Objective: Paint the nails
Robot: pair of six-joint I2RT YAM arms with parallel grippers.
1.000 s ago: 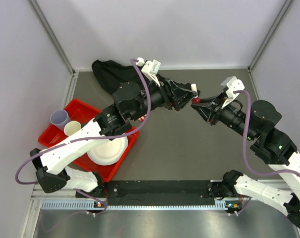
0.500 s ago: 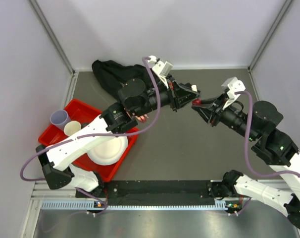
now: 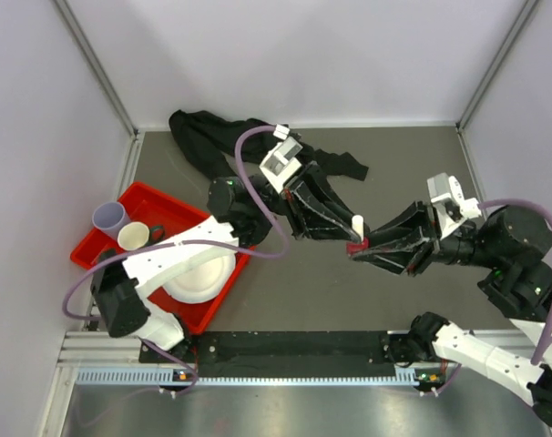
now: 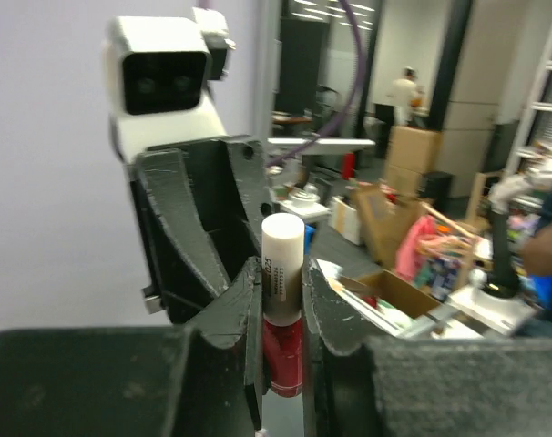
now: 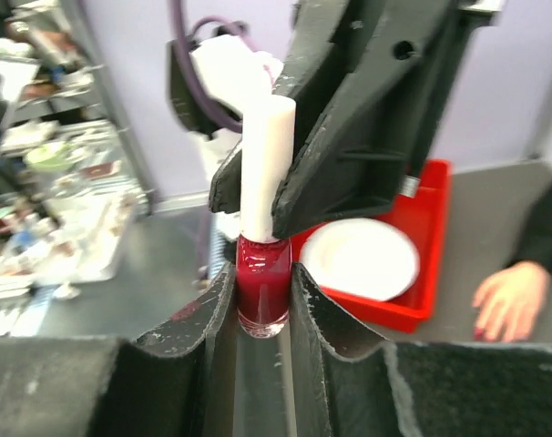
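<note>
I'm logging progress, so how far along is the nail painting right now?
Done: the right hand grips the red polish bottle. In hand: the left hand is clamped on its white cap, which is not off yet. Left: uncapping, then brushing the nails on the mannequin hand, which lies apart from both hands.
</note>
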